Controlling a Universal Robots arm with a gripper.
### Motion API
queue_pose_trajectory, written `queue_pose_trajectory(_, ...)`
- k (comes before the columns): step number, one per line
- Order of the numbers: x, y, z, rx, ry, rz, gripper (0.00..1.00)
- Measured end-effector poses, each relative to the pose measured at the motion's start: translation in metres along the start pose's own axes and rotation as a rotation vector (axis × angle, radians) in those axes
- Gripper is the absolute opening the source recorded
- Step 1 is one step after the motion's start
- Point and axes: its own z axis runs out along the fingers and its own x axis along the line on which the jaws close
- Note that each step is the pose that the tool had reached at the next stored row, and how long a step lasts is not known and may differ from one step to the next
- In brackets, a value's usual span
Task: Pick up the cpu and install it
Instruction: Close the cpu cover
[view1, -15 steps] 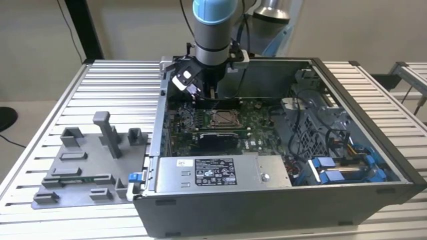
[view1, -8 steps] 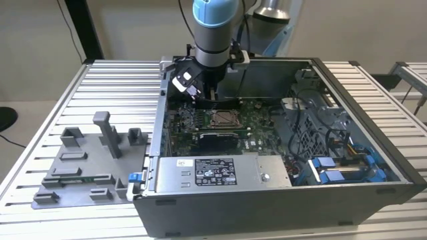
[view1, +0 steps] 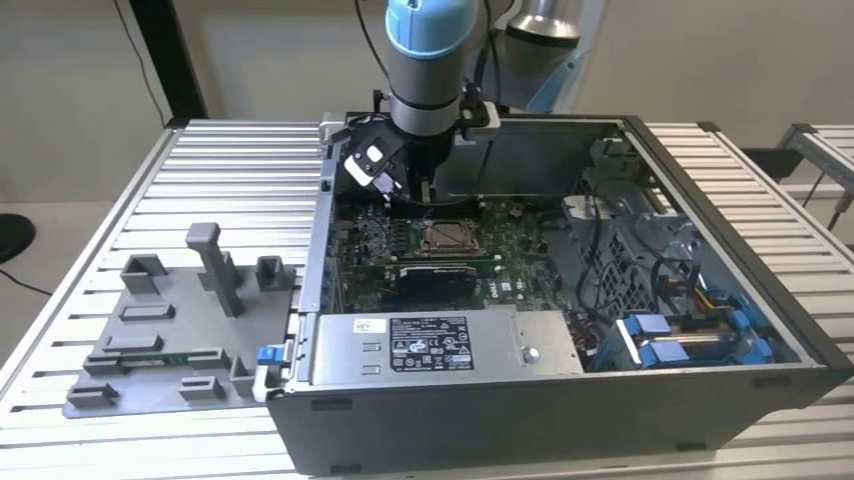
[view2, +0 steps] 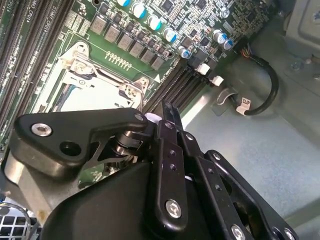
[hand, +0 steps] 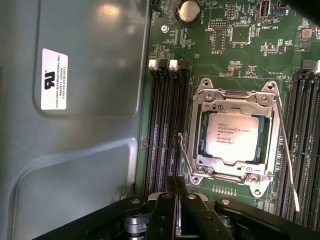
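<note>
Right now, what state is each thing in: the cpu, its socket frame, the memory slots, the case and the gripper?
cpu: seated in the socket, top up.
socket frame: down over the cpu's edges.
memory slots: empty.
computer case: open, side panel off.
gripper: shut, above the board, apart from the cpu.

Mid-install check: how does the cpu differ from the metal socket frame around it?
The cpu is a solid pale square with print on top; the metal socket frame is a shinier open rim with screws at its corners. The cpu sits inside; the frame surrounds it. Both lie flat on the green motherboard.
</note>
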Motion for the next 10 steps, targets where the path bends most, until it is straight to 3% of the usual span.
queue_pose_trajectory(10, -0.0036, 0.0004, 0.0032, 0.0, 0.0, 0.0, 0.0)
